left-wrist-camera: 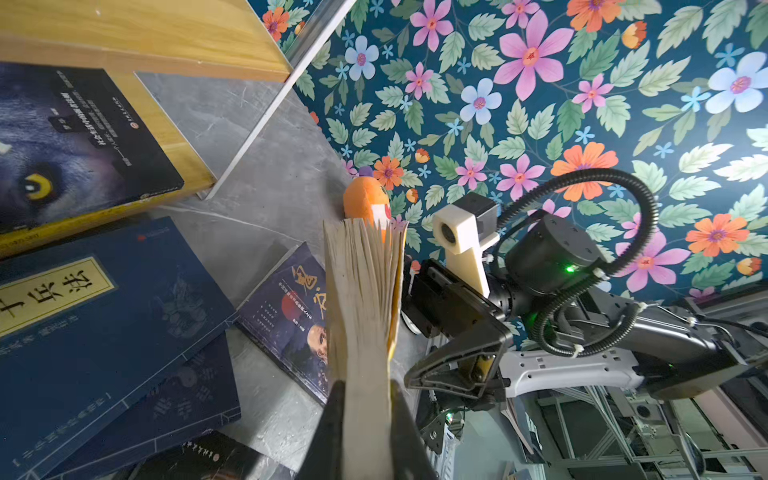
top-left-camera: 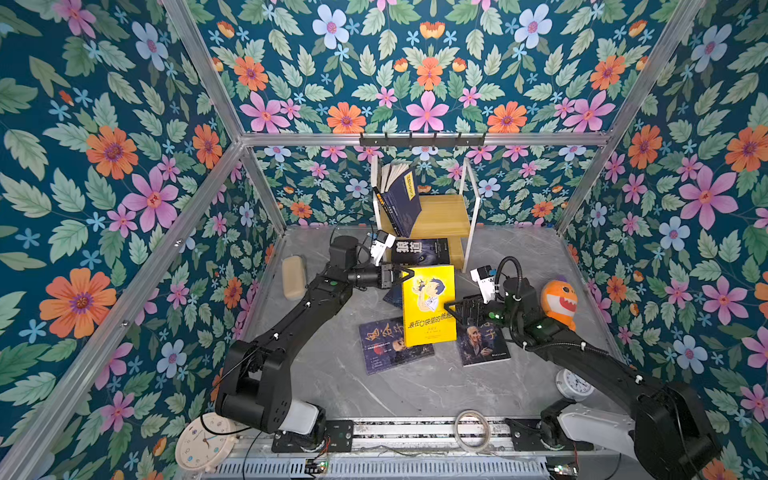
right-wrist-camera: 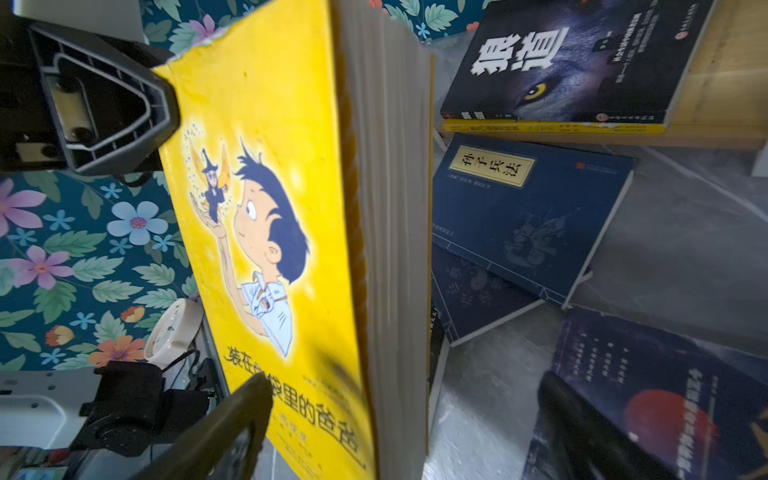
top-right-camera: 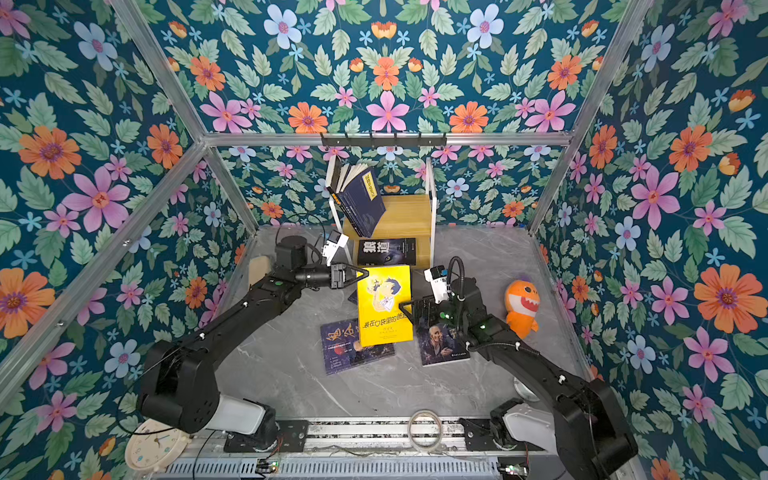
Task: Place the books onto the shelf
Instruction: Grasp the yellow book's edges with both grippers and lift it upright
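In both top views the yellow book (top-left-camera: 428, 307), a glossy paperback with a cartoon boy, is held up on end at mid-frame over the grey marbled surface (top-left-camera: 374, 395). The left end effector (top-left-camera: 406, 275) pinches its upper left corner (the wrist view shows the fanned cream page block squeezed between black fingers (left-wrist-camera: 332, 436)). The right end effector (top-left-camera: 457, 309) gapes wide, one jaw on either side of the book's right edge. Above, the shelf (top-left-camera: 444, 216), pale wooden boards in a thin white frame, carries leaning navy books (top-left-camera: 405, 199).
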Controlling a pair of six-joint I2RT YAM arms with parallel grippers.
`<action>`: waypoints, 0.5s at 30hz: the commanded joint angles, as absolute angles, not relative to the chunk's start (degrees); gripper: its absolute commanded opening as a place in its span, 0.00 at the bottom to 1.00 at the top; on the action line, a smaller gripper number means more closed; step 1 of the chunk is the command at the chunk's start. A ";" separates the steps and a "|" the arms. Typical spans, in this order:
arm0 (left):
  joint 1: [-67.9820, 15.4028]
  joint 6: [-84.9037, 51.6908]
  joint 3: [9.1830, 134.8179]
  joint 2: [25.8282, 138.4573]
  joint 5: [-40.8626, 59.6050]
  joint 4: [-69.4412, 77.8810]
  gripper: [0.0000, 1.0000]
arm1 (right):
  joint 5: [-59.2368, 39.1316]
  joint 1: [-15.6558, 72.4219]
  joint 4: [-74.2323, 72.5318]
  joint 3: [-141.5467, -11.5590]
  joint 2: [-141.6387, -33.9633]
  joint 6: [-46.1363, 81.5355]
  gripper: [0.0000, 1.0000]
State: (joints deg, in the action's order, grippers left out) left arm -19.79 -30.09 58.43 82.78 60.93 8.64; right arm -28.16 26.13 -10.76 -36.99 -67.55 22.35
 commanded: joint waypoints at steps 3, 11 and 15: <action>-17.62 -35.71 56.89 81.25 67.02 18.78 0.00 | -33.55 26.19 -18.95 -37.18 -69.36 23.95 0.99; -16.16 -39.29 54.80 79.55 70.58 25.82 0.00 | -44.83 26.19 -29.60 -38.73 -76.60 25.43 0.99; -15.13 -39.70 53.82 78.66 70.30 26.72 0.00 | -49.68 26.15 -34.04 -40.01 -79.45 26.49 0.96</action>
